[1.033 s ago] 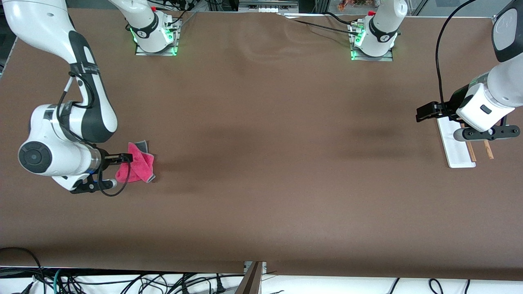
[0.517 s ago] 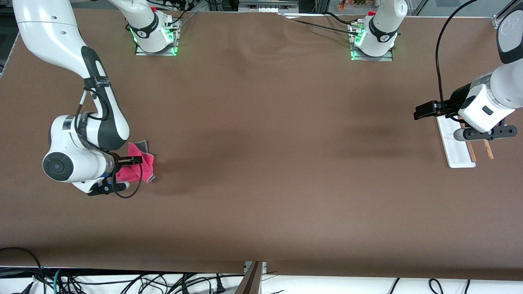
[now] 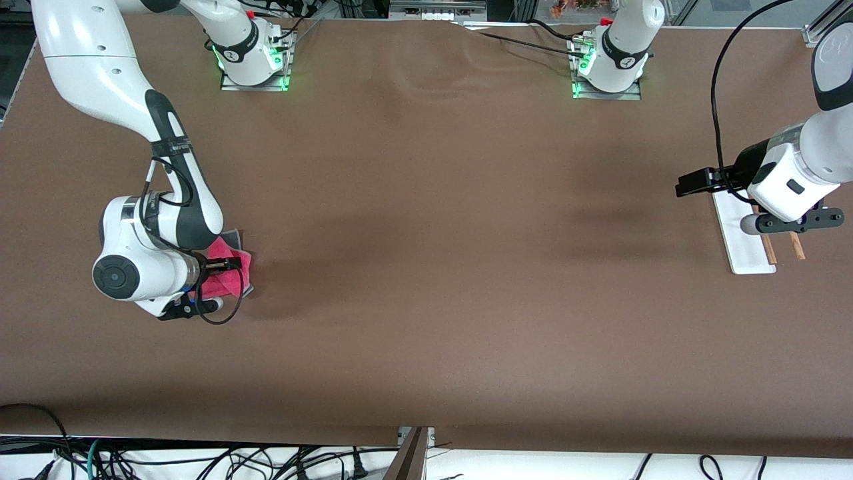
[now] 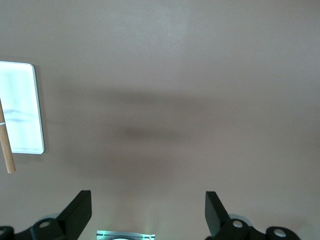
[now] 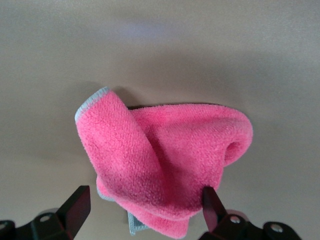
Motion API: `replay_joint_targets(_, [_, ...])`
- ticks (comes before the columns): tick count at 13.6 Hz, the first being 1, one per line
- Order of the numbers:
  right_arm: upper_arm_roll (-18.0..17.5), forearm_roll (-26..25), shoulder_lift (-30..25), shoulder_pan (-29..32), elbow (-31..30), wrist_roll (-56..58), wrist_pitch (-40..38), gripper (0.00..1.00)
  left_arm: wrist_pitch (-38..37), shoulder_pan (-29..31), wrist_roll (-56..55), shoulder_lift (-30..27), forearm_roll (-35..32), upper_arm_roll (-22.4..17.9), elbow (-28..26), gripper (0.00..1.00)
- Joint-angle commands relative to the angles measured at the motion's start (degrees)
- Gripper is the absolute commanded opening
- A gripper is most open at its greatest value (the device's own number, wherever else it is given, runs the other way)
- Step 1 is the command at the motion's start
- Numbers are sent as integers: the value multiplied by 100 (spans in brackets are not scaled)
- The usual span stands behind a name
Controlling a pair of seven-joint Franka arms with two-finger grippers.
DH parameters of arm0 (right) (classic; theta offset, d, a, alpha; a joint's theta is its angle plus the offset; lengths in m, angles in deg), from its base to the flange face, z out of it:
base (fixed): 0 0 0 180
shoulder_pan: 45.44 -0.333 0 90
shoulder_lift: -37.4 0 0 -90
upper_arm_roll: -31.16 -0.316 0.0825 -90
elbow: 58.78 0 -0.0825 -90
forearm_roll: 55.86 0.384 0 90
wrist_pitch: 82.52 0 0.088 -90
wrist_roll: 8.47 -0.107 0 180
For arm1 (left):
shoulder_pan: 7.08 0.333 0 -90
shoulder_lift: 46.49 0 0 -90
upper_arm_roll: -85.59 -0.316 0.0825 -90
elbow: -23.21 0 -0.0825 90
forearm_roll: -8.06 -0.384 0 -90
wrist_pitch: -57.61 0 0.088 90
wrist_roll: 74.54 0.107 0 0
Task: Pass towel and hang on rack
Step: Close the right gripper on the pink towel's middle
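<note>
Towel (image 3: 230,277), pink and crumpled with grey edging, lies on the brown table (image 3: 426,300) at the right arm's end, directly under the right gripper (image 5: 142,210), whose fingers stand wide apart around it without clamping. Left gripper (image 4: 147,212) hovers, fingers spread and empty, over the white rack (image 3: 743,233) at the left arm's end.

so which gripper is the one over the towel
The right gripper, open above the pink towel; the left gripper waits open by the rack.
</note>
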Motion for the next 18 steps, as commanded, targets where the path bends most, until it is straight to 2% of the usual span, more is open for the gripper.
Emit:
replay_joint_targets(1, [-30, -2, -13, 18, -93, 47, 137, 79, -182, -21, -78, 98, -153, 58, 229, 100])
replay_joint_targets(3, [-30, -2, 22, 18, -85, 47, 137, 58, -182, -21, -69, 98, -144, 58, 229, 100])
replay_joint_targets(6, [-30, -2, 13, 10, -85, 12, 102, 17, -182, -21, -69, 98, -135, 58, 229, 100])
replay_joint_targets(8, [-57, -2, 4, 10, -58, -23, 58, 0, -182, -21, -69, 89, -127, 58, 229, 100])
replay_joint_targets(14, [-110, 7, -57, -113, 160, 3, 23, 0, -173, -12, -60, 89, -109, 32, 229, 100])
replay_joint_targets(18, [-364, 33, -136, -157, 433, -58, -231, 0, -182, -12, -78, 89, -118, 32, 229, 100])
